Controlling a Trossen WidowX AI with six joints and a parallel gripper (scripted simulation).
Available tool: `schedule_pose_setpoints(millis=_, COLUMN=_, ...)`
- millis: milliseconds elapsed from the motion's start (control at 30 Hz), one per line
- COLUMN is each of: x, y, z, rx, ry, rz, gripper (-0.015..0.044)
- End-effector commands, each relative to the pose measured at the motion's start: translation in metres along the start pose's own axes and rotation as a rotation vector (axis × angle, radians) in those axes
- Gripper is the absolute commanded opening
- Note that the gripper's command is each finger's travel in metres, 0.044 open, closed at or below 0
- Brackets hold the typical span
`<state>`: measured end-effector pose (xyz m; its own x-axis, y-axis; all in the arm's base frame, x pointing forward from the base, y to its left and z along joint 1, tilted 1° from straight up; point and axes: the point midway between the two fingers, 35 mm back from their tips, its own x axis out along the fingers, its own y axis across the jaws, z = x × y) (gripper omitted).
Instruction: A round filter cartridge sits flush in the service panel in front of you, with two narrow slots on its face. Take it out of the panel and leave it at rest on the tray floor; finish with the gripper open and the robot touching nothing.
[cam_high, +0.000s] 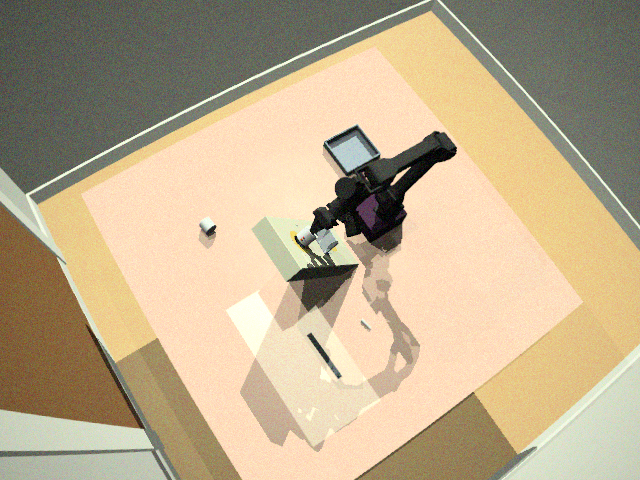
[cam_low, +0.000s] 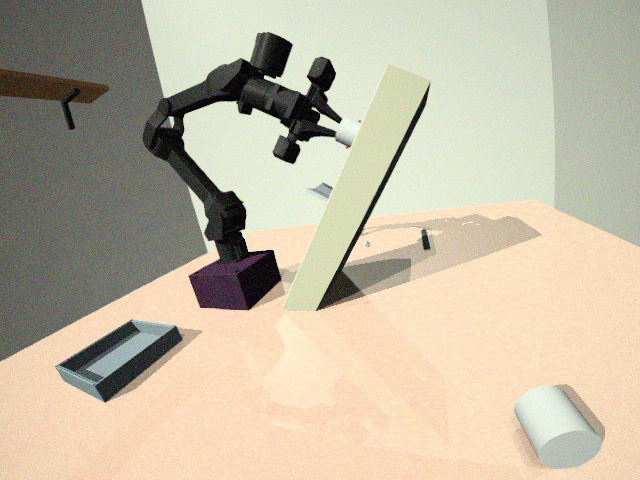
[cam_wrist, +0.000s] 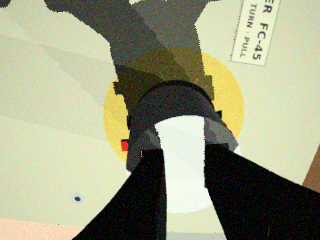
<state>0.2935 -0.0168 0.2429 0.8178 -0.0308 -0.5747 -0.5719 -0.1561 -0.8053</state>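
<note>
The white round filter cartridge stands partly out of the tilted service panel. Its side wall shows in front of the yellow ring, with small red marks near the panel. My gripper is shut on the cartridge, with the fingertips at its outer face. The fingers hide the slots, and the inner end is hidden at the panel. The blue-grey tray lies on the table beside the arm's base; nothing shows in it.
A grey ledge juts from the panel below the cartridge. A loose white cylinder lies away from the panel. A black bar and a small white piece lie behind it.
</note>
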Motion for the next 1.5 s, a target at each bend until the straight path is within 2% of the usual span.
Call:
schedule_pose_setpoints(millis=0, x=-0.021, y=-0.001, z=-0.001, rx=-0.002, ry=0.01, rz=-0.011, gripper=0.0)
schedule_pose_setpoints(millis=200, x=-0.022, y=0.002, z=-0.001, rx=-0.002, ry=0.01, rz=-0.011, gripper=0.0)
schedule_pose_setpoints(millis=967, x=-0.011, y=0.075, z=0.014, rx=-0.002, ry=0.009, rz=-0.009, gripper=0.0)
schedule_pose_setpoints(millis=1067, x=-0.01, y=0.07, z=0.013, rx=0.002, ry=0.002, rz=0.009, gripper=0.0079)
schedule_pose_setpoints(millis=1100, x=-0.01, y=0.07, z=0.013, rx=0.002, ry=0.002, rz=0.009, gripper=0.0089)
schedule_pose_setpoints(millis=1467, x=-0.01, y=0.07, z=0.013, rx=0.002, ry=0.002, rz=0.009, gripper=0.0089)
